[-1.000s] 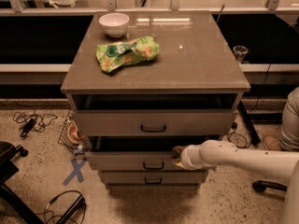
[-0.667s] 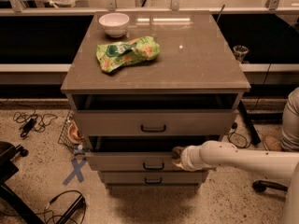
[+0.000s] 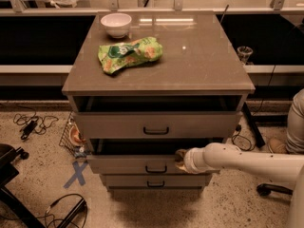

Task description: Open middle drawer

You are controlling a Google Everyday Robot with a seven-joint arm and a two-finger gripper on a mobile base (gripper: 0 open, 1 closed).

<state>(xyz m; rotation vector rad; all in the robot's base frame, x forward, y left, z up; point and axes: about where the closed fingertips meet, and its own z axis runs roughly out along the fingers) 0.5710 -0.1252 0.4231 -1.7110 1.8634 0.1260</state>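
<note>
The middle drawer [image 3: 128, 165] is the grey-taupe front with a small black bar handle [image 3: 156, 169], between the larger top drawer [image 3: 156, 125] and the smaller bottom drawer [image 3: 154, 180]. It stands pulled out a little, with a dark gap above its front. My gripper [image 3: 180, 157] reaches in from the right on a white arm [image 3: 237, 160]. It rests at the top edge of the middle drawer's front, just right of and above the handle.
The top drawer is also pulled out partway. On the cabinet top [image 3: 204, 56] lie a green snack bag [image 3: 129, 54] and a white bowl [image 3: 116, 23]. Cables [image 3: 28, 122] and a blue X mark [image 3: 76, 173] are on the floor at left. A chair base [image 3: 268, 189] is at right.
</note>
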